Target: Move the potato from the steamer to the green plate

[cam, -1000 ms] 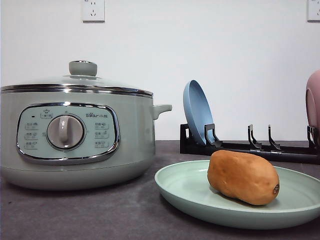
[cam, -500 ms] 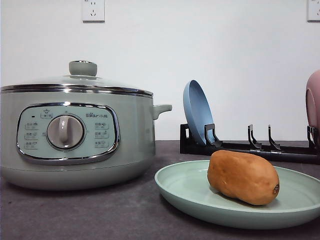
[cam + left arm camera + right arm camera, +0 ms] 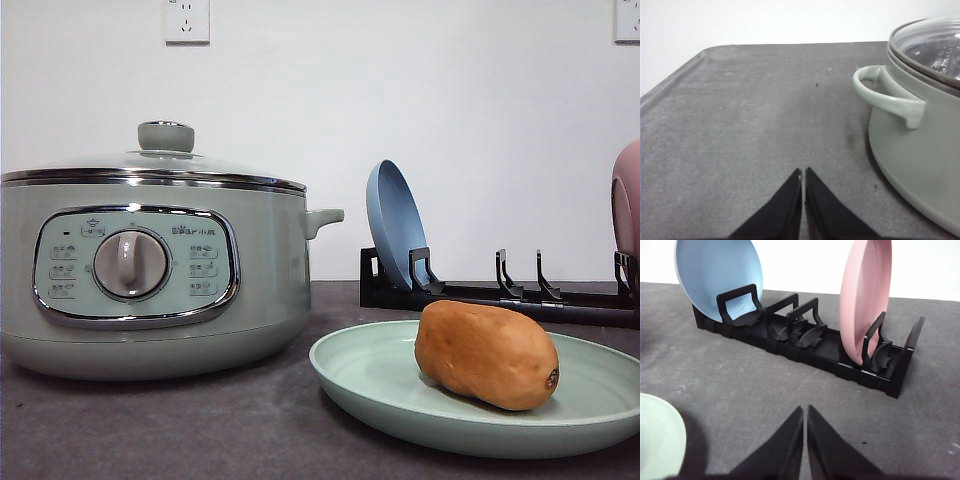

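Observation:
The orange-brown potato (image 3: 487,354) lies on the green plate (image 3: 370,380) at the front right of the table. To the left stands the sage-green steamer (image 3: 150,280), its glass lid closed. In the left wrist view the steamer (image 3: 920,135) and its side handle (image 3: 887,95) are beside my left gripper (image 3: 803,172), which is shut on nothing above the grey mat. My right gripper (image 3: 805,410) is shut and empty, over the mat, with the green plate's rim (image 3: 660,435) off to one side.
A black dish rack (image 3: 500,292) stands behind the plate, holding an upright blue plate (image 3: 395,225) and a pink plate (image 3: 627,200). In the right wrist view the rack (image 3: 805,340) lies ahead of the fingers, with the blue plate (image 3: 720,275) and the pink plate (image 3: 865,300).

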`<state>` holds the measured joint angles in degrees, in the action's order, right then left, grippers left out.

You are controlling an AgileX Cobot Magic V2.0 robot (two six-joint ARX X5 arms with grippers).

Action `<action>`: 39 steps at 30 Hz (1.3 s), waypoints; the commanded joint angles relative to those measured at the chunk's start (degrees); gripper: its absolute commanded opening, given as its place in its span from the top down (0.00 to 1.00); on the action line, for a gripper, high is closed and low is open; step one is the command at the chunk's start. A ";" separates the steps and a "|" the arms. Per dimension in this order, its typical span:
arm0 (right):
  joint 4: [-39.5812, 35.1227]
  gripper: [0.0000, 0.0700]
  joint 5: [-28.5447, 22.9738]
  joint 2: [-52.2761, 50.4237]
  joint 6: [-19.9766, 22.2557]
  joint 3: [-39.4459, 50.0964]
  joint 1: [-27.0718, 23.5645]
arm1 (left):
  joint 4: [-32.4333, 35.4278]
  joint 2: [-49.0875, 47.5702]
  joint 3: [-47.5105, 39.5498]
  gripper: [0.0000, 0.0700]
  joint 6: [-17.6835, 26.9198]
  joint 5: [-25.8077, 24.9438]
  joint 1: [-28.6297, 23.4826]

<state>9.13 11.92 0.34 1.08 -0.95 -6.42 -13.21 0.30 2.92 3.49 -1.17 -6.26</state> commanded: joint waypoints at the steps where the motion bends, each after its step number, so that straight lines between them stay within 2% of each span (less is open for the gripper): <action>1: -0.09 1.00 0.00 -0.13 -0.63 0.28 -0.09 | -0.48 -0.11 -1.16 1.00 -0.07 0.31 -0.20; 39: -0.10 1.00 0.00 -0.13 -0.63 0.28 -0.09 | -0.48 -0.11 -1.16 1.00 -0.07 0.31 -0.20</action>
<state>9.13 11.92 0.34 1.08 -0.95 -6.42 -13.21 0.30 2.92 3.49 -1.17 -6.26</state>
